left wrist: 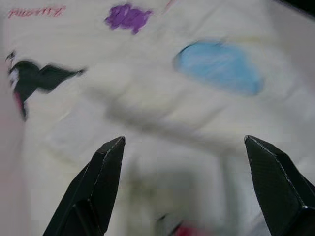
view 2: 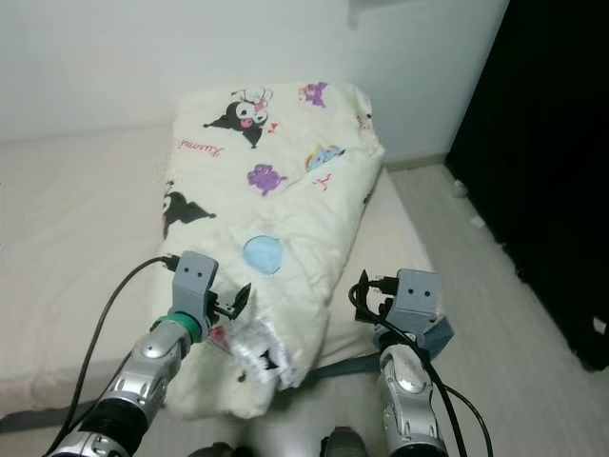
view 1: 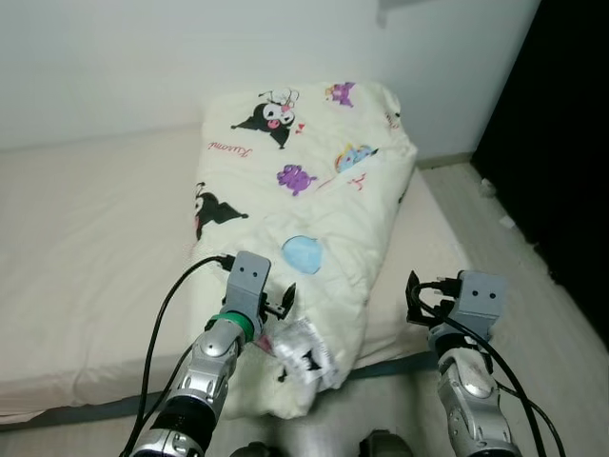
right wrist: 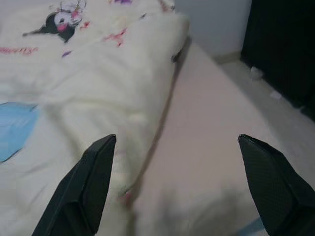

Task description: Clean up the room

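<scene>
A cream blanket [view 1: 304, 190] printed with cartoon characters lies folded in a long heap on the right part of a beige mattress [view 1: 95, 238]. Its near end hangs over the mattress's front edge. My left gripper [view 1: 282, 307] hovers just over that near end; in the left wrist view it [left wrist: 184, 140] is open, with the blanket's blue patch [left wrist: 219, 66] ahead of it. My right gripper [view 1: 416, 300] is held above the bare strip of mattress to the right of the blanket. It [right wrist: 177, 137] is open and holds nothing.
A white wall [view 1: 143, 57] runs behind the bed. Pale floor [view 1: 514, 257] lies to the right of the mattress, with small white scraps [view 1: 487, 187] on it. A black surface [view 1: 561, 143] stands at the far right.
</scene>
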Available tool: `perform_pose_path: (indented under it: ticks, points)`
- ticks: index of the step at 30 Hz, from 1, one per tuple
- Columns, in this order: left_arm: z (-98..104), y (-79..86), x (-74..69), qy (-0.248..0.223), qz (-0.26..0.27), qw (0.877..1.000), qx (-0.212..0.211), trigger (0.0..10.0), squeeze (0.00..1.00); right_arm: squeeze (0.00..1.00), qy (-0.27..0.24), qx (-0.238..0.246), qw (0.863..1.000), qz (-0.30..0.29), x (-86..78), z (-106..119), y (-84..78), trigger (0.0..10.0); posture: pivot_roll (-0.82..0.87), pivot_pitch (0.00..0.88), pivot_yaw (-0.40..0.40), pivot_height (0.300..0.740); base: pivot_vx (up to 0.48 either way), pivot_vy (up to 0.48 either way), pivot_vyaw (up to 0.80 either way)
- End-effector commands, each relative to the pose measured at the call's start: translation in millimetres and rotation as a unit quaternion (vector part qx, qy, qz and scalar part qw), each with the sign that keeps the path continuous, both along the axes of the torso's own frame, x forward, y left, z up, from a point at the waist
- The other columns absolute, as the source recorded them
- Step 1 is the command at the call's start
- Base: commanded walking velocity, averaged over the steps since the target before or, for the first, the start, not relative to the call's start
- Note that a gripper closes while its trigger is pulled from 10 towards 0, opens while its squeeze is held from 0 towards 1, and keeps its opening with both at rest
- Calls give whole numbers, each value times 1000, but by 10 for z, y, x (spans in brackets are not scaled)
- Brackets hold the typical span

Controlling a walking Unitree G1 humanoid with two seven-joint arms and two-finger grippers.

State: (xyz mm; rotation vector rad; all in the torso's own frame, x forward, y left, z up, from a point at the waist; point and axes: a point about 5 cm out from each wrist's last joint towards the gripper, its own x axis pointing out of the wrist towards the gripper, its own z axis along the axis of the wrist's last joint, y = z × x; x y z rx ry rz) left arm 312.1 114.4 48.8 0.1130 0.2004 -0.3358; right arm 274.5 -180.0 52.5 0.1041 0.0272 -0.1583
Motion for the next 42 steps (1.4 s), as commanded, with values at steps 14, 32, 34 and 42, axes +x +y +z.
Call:
perform_pose_path:
  ticks: [14,32,34,42]
  points:
    - [-40,49,-115,-1,-2,999,-35,10000,0,0,2,-11,1000,-17,-142,-66,-35,10000,-37,92,131,740,0,0,0]
    - [-24,-35,-189,-2,-31,997,-74,10000,0,0,-9,-59,997,-52,-239,-29,-178,10000,-52,113,131,710,0,0,0]
    - [-23,-39,-190,-1,-31,997,-74,10000,0,0,-9,-60,997,-52,-239,-27,-176,10000,-52,113,131,705,0,0,0]
    - [-4,-54,-187,-1,-36,997,-74,10000,0,0,-10,-63,997,-54,-249,-25,-165,10000,-51,117,134,675,0,0,0]
